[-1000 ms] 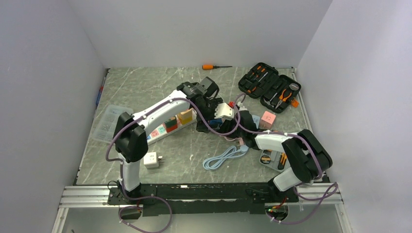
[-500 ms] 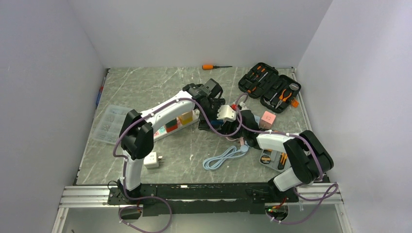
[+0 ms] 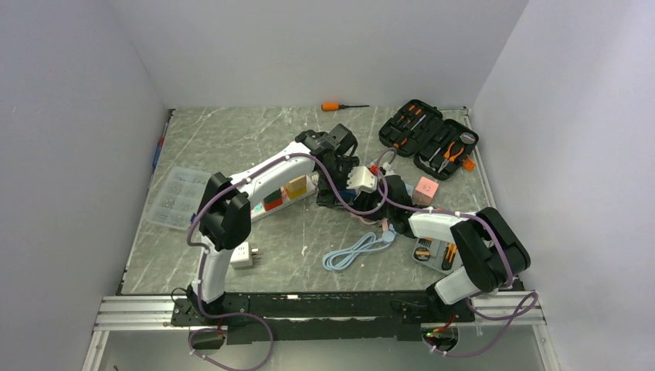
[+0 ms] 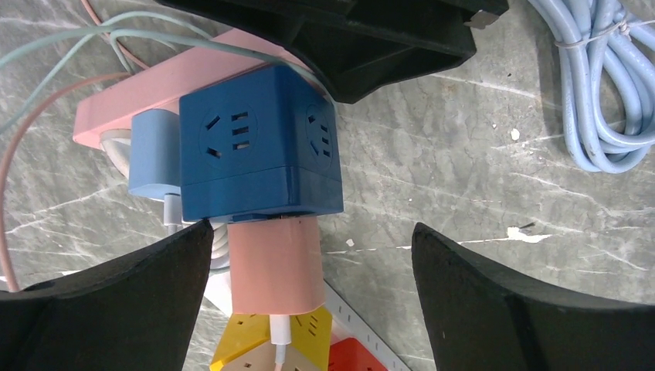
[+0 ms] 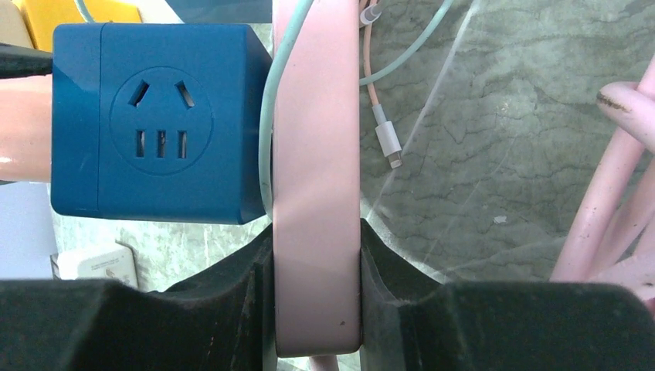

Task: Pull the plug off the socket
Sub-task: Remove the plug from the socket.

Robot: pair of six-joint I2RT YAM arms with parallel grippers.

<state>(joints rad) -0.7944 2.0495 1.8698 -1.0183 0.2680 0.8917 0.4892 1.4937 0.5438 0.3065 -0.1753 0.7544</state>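
Note:
A pink plug sits in the near face of a dark blue cube socket, a white cable leaving its free end. The cube is fixed to a pink power strip. My left gripper is open, its black fingers on either side of the plug; the left one is close beside it and the right one stands well apart. My right gripper is shut on the end of the pink strip, with the cube socket just left of it. In the top view both grippers meet mid-table at the socket.
A light blue plug sits in the cube's other side. Yellow and red cube sockets lie under the plug. A coiled pale blue cable, a pink block, an open tool case, an orange screwdriver, a white adapter and a clear box surround the arms.
My left arm has reached further right toward the socket, bringing its open gripper in around the plug. The right arm has stayed still, gripping the strip.

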